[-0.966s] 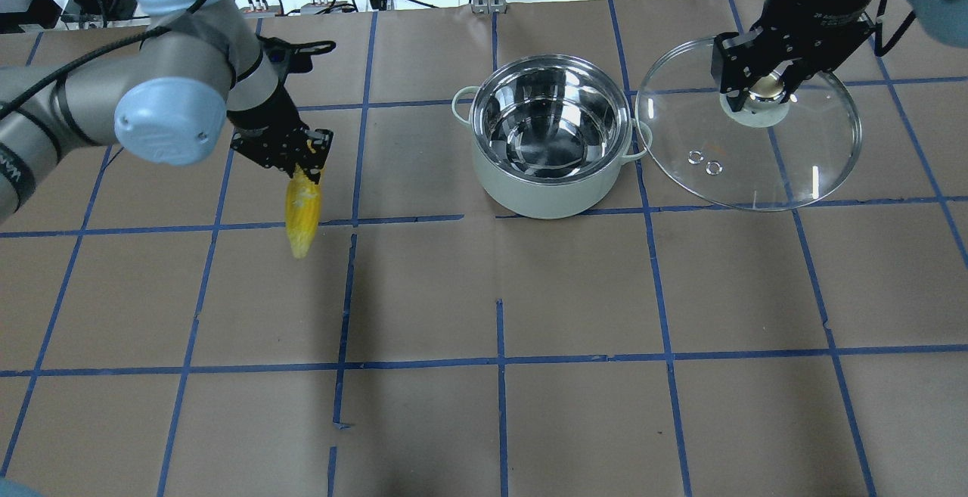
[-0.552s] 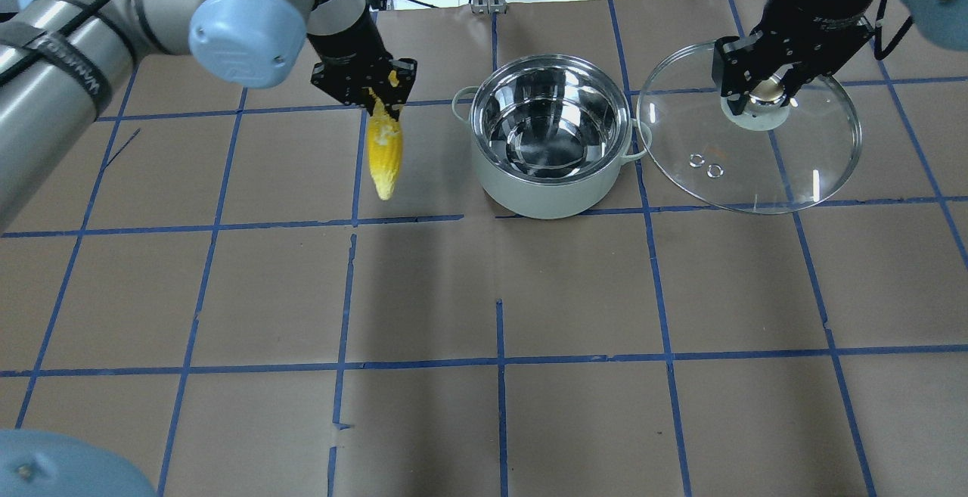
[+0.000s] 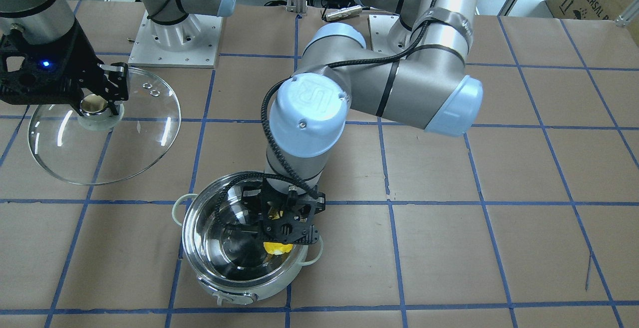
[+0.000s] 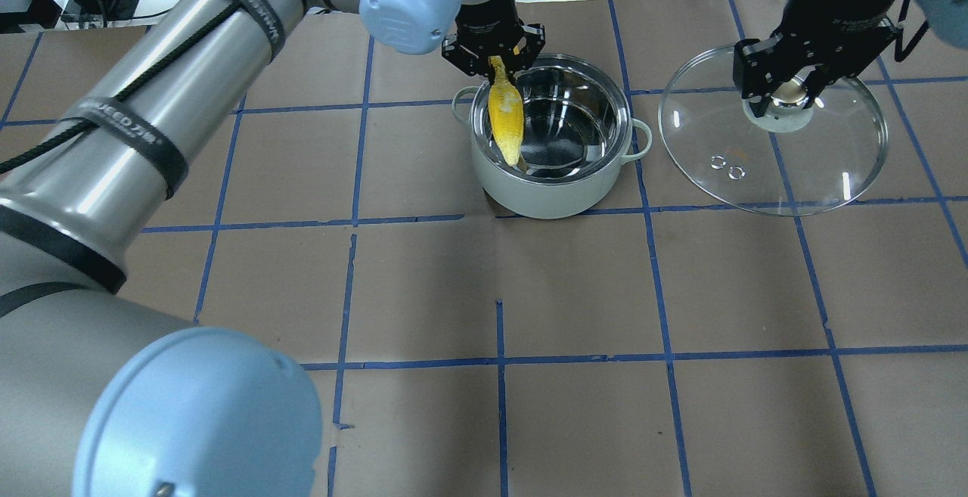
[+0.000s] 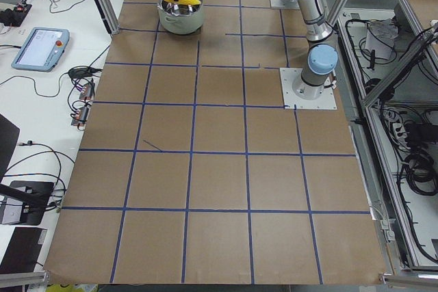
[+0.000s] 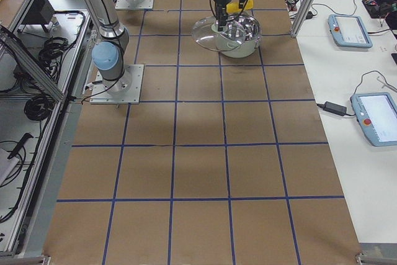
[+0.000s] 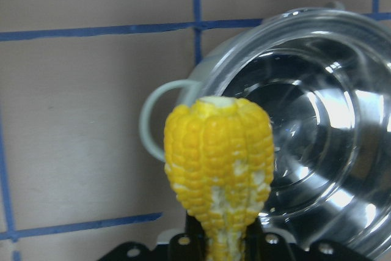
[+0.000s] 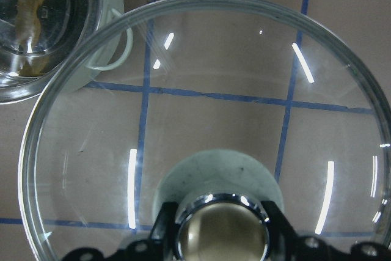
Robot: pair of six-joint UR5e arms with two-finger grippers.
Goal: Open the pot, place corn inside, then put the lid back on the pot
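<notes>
The pot (image 4: 550,191) is open. The left fingers (image 4: 475,58) grasp the corn (image 4: 505,119) over the pot's opening. The right fingers (image 8: 160,233) clamp the lid (image 4: 794,172) by its knob, beside the pot. Remaining: release corn, refit lid.

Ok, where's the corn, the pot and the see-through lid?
corn (image 4: 505,117): overhead view, middle of the ear.
pot (image 4: 552,198): overhead view, pale front wall.
lid (image 4: 790,164): overhead view, clear glass below the knob.
</notes>
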